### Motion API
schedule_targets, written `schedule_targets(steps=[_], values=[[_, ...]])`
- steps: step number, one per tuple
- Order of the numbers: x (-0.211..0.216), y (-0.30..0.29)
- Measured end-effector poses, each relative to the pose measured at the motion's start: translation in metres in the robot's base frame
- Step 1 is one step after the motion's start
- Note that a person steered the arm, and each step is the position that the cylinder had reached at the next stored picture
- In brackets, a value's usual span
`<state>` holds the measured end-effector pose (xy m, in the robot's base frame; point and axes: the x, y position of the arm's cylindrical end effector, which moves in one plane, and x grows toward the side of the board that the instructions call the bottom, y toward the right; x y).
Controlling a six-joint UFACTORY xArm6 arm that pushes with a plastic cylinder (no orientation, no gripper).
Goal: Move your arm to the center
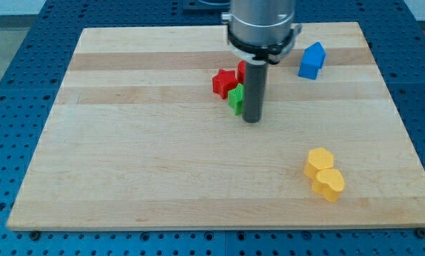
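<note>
My dark rod comes down from the view's top, and my tip [251,119] rests on the wooden board [141,163] a little above its middle. A green block [235,98] sits right against the rod's left side, partly hidden by it. A red star-shaped block [224,82] lies just up and left of the green one. A second red block [241,70] shows as a sliver behind the rod; its shape is hidden.
Two blue blocks, a cube and a triangular one, touch at the view's upper right. Two yellow blocks touch at the lower right: a hexagon [318,162] and a heart-like one [329,184]. A blue perforated table [13,107] surrounds the board.
</note>
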<state>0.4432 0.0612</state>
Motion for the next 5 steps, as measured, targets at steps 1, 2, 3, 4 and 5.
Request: schedule_targets(steps=[1,2,3,4,5], values=[[0.0,0.035],[0.003,0.065],[0.018,0.094],[0.049,0.119],[0.083,0.134]])
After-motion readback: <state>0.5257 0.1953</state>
